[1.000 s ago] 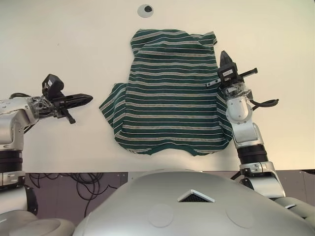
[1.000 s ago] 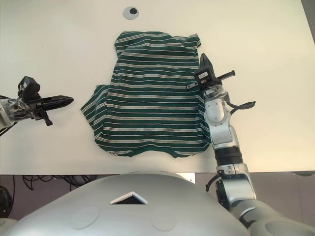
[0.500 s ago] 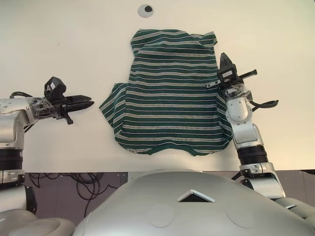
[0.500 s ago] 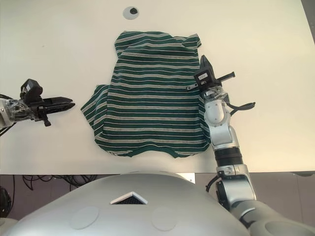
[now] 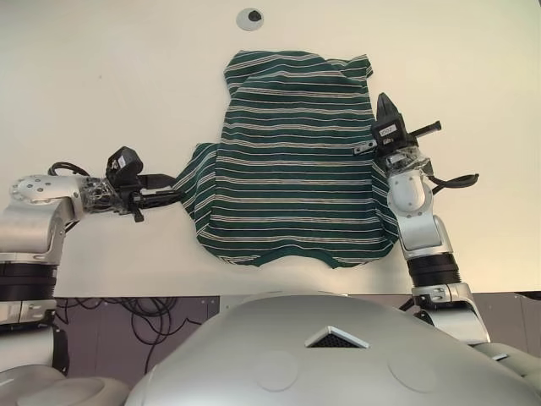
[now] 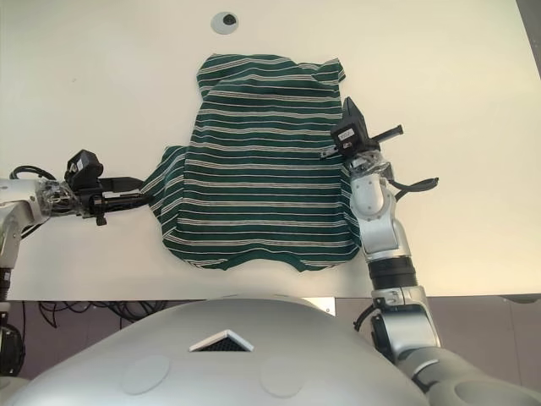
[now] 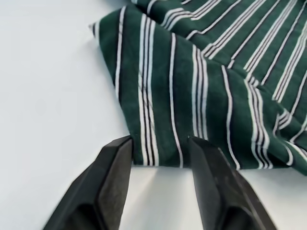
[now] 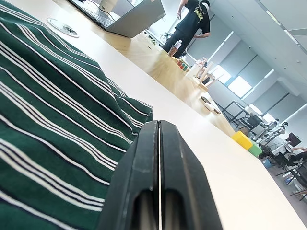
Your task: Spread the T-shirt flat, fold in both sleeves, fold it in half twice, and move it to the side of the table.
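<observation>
The green T-shirt (image 5: 296, 161) with white stripes lies on the white table (image 5: 101, 101), its far end bunched. Its left sleeve (image 5: 193, 173) sticks out sideways. My left gripper (image 5: 176, 189) is low over the table, open, with its tips at the sleeve's outer edge. In the left wrist view the sleeve hem (image 7: 192, 86) lies just ahead of the gap of the left gripper (image 7: 159, 143). My right gripper (image 5: 382, 103) is shut, pointing away from me over the shirt's right edge. Its fingers (image 8: 144, 158) are pressed together above the striped cloth (image 8: 43, 120).
A round grey disc (image 5: 249, 17) is set in the table beyond the shirt's far end. Bare table stretches left and right of the shirt. The table's front edge (image 5: 101, 293) runs close to the shirt's near collar, with cables below it.
My left gripper has moved right across the table to the edge of the left sleeve, and now stands open. The right arm has kept almost still.
</observation>
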You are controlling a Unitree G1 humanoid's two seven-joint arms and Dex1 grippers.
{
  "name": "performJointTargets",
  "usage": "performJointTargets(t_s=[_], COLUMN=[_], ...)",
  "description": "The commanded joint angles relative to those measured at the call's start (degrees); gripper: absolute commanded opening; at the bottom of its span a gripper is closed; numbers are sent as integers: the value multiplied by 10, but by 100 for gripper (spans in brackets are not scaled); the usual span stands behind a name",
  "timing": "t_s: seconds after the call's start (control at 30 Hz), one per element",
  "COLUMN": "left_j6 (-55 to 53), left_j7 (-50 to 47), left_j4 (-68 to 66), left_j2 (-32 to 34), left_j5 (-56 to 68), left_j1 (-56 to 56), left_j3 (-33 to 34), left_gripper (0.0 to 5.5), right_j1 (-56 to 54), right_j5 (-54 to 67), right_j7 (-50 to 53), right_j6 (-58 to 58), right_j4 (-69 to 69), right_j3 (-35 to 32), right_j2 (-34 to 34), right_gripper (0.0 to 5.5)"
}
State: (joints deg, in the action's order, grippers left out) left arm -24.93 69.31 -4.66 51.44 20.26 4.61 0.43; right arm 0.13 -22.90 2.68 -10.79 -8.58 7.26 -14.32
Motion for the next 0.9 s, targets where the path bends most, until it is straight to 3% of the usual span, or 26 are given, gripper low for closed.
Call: performJointTargets(t_s=[0.03,0.4,0.67,0.9], left_j6=[5,59,65,70], left_j7=[0,13,83,117], left_j4=[-7,-62,-109,-115], left_j2=[2,-24,14,13], left_j5=[-24,8,64,63], left_j1=[20,-10,-55,-57], left_j3=[-23,15,96,93], left_gripper=[162,3,3,3], right_j1=[6,9,18,21], right_j5=[-2,-5,-7,-8], right_j7=[-5,-5,-3,-3], right_j6=[10,16,24,30], right_j4=[14,24,40,46], right_j3=[1,1,-2,-4], right_j2=[-5,-5,-9,-12], right_gripper=[0,0,0,0])
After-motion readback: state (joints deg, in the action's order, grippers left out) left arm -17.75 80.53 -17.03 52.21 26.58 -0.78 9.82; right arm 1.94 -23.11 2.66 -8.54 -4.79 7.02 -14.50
